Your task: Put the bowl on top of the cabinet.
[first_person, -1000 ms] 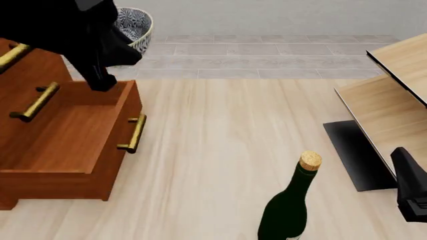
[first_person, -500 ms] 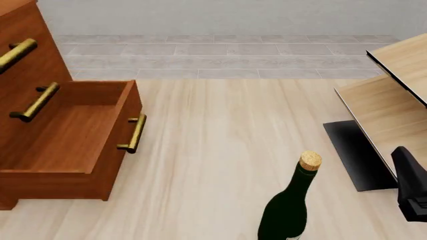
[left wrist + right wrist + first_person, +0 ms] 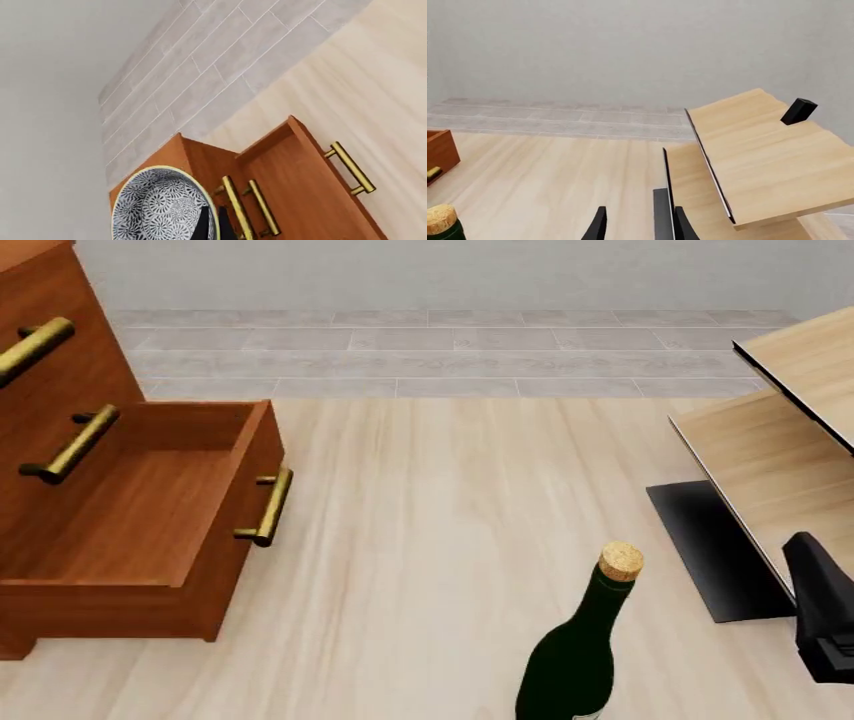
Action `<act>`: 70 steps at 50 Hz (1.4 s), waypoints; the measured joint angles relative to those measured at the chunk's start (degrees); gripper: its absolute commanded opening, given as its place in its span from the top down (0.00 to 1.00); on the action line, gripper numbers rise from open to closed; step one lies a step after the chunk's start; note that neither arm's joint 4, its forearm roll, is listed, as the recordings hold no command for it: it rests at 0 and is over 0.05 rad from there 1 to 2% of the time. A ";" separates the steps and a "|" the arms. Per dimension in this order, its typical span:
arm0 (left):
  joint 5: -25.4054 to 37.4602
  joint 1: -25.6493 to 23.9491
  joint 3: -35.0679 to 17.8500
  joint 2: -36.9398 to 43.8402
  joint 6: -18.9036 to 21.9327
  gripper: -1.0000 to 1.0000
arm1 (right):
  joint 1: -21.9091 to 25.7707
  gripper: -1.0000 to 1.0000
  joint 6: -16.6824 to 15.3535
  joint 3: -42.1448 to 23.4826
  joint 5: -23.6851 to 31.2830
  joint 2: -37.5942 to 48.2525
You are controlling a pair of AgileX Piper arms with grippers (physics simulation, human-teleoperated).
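Left pincer (image 3: 211,223): dark fingertips close together at the rim of the bowl (image 3: 160,207), one tip inside and one outside, pinching it. The bowl, patterned white and grey-blue with a pale rim, sits over the top of the cabinet (image 3: 200,160); whether it rests on the wood cannot be told. Below it run brass bar handles (image 3: 261,207), and one drawer (image 3: 147,510) stands pulled open, empty inside. In the front view neither bowl nor left pincer appears. Right pincer (image 3: 637,225): two dark fingers slightly apart, holding nothing, low at the desk's (image 3: 454,510) right side, near the pale shelf unit (image 3: 754,145) with black edges. A dark green corked bottle (image 3: 581,650) stands upright on the desk, well apart from the cabinet.
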 measured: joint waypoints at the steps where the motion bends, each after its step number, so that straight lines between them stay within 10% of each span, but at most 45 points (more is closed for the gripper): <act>1: 0.03 0.79 -0.33 0.18 0.10 1.00 | 0.02 0.00 0.01 0.02 -0.02 0.00; 22: -1.35 12.51 -2.01 2.61 0.72 1.00 | 0.27 0.00 -0.23 0.26 -0.16 0.00; 70: -16.83 18.66 23.16 -1.86 -1.34 1.00 | 0.78 0.00 -1.68 0.26 0.21 0.03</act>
